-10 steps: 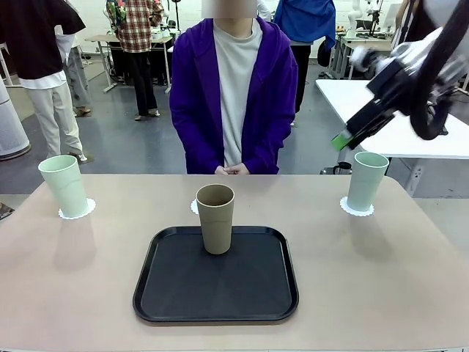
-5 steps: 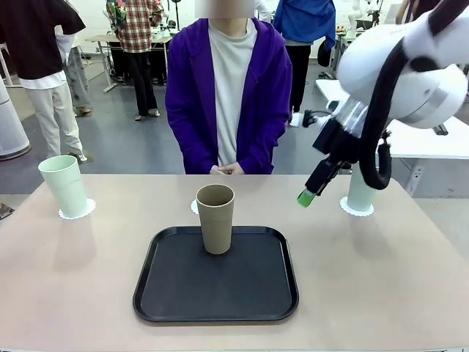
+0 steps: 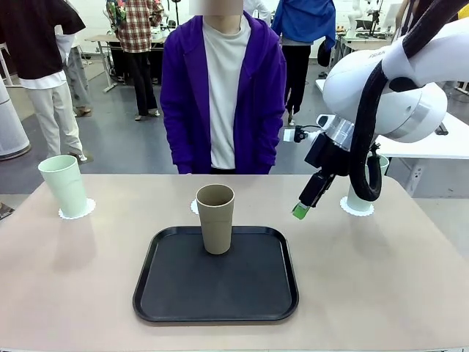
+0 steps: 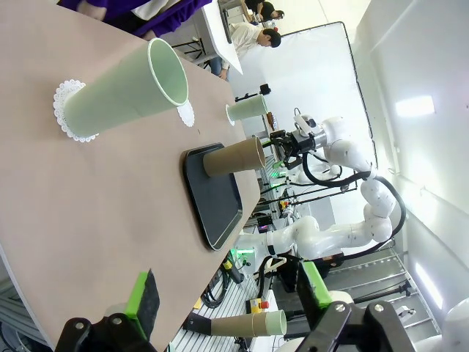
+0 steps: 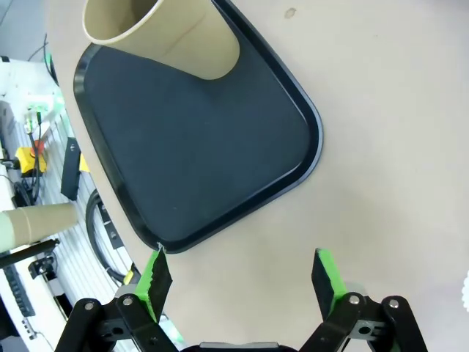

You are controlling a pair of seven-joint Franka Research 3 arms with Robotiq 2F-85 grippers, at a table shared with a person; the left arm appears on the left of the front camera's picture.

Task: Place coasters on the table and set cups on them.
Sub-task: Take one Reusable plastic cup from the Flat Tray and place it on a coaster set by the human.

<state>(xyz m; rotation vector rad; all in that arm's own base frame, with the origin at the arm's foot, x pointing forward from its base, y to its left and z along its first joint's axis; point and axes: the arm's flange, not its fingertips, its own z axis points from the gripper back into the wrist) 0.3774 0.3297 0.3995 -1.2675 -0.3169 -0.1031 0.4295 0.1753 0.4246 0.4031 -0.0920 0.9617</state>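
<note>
Front: I'm seeing the right gripper [image 3: 301, 210] hanging above the table [image 3: 381, 279], between the tan cup [image 3: 215, 218] and the right mint cup [image 3: 357, 203]. The tan cup is standing in the black tray [image 3: 146, 293], with a bare coaster [image 3: 194, 207] just behind it. Both mint cups are sitting on coasters, the left mint cup [image 3: 64, 185] at the far left corner.

Left wrist: the left gripper [image 4: 227, 284] is hovering with fingers wide apart, holding nothing. The left mint cup is sitting nearest.

Right wrist: the right gripper's fingers are spreading wide, empty, over bare table beside the tray's corner.

Beige table [image 3: 66, 293]: black tray [image 3: 216, 297] ctr; 3 coasters [image 3: 86, 210] twd far edge, L/mid/R.
</note>
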